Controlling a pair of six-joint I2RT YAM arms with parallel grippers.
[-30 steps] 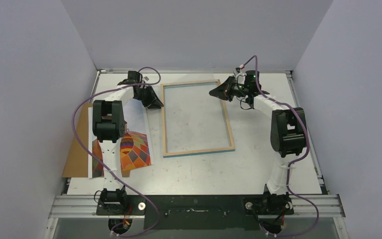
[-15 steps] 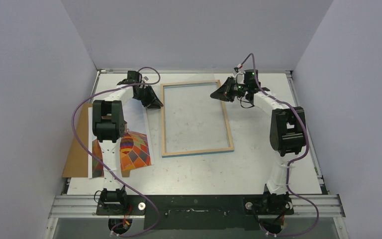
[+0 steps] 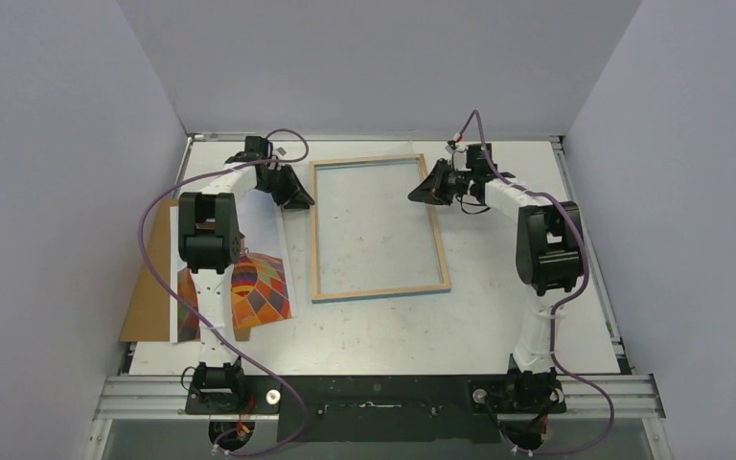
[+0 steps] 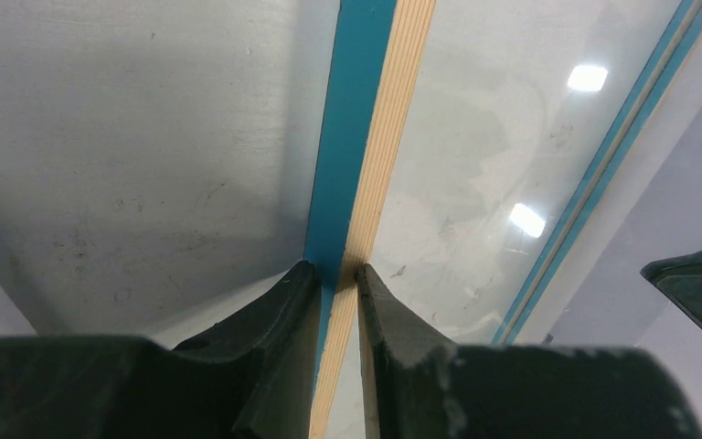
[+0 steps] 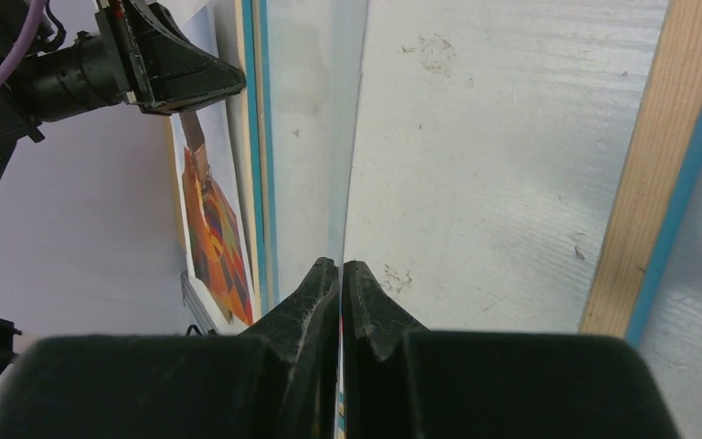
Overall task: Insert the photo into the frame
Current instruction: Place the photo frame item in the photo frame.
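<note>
From above, we see the frame (image 3: 379, 288) lying flat in the middle of the table (image 3: 393, 335), its wood-coloured back facing up. The left gripper (image 3: 302, 199) sits at the upper part of the frame's left rail. The right gripper (image 3: 414, 190) is just inside the frame's upper right corner. The photo (image 3: 261, 292) lies at the lower left of the view on a brown board (image 3: 144, 287), partly hidden by the left arm and close beside the frame.

In the left wrist view, the left gripper (image 4: 336, 274) pinches the frame (image 4: 366, 137) rail between its two fingers, one on the blue side and one on the wood side. A clear pane (image 4: 475, 165) shows reflections to the right.

In the right wrist view, the right gripper (image 5: 340, 267) is pressed together on the thin edge of the clear pane (image 5: 311, 110), which runs up the centre. A frame (image 5: 663, 165) rail crosses the right side, the photo (image 5: 212, 229) shows at the left, and the left gripper (image 5: 192, 78) is at the upper left.
</note>
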